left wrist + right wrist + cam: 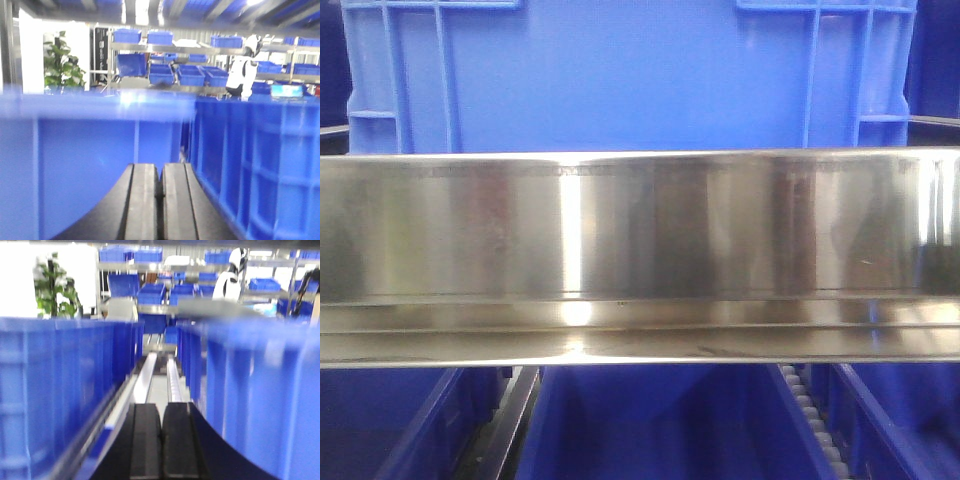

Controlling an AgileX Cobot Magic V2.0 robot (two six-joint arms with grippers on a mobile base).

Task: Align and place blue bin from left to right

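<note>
You're looking at the large bright-blue plastic bin [620,80] with flat walls and ribbed upper corners. It stands directly behind the polished stainless-steel shelf beam [640,230], rising above it and spanning nearly the beam's whole length.

Under the beam's left end there's a lower blue crate [380,430], with a dark rail [510,420] just beside it. Below the beam's middle sits another blue crate [650,420]. Then comes a white roller track [810,410], and a third blue crate [905,420] under the right end.

Over to your left gripper [161,172]: its black pads [142,200] are pressed together with nothing between them. They point at a blurred blue wall [85,170], and a ribbed blue crate [260,165] stands close on the right. I cannot tell whether either one is the bin behind the beam.

Now your right gripper [161,412]: its jaws are also together and empty. It is aimed down a gap between blue crate walls [50,390], where pale roller rails [172,375] run away from you.
</note>
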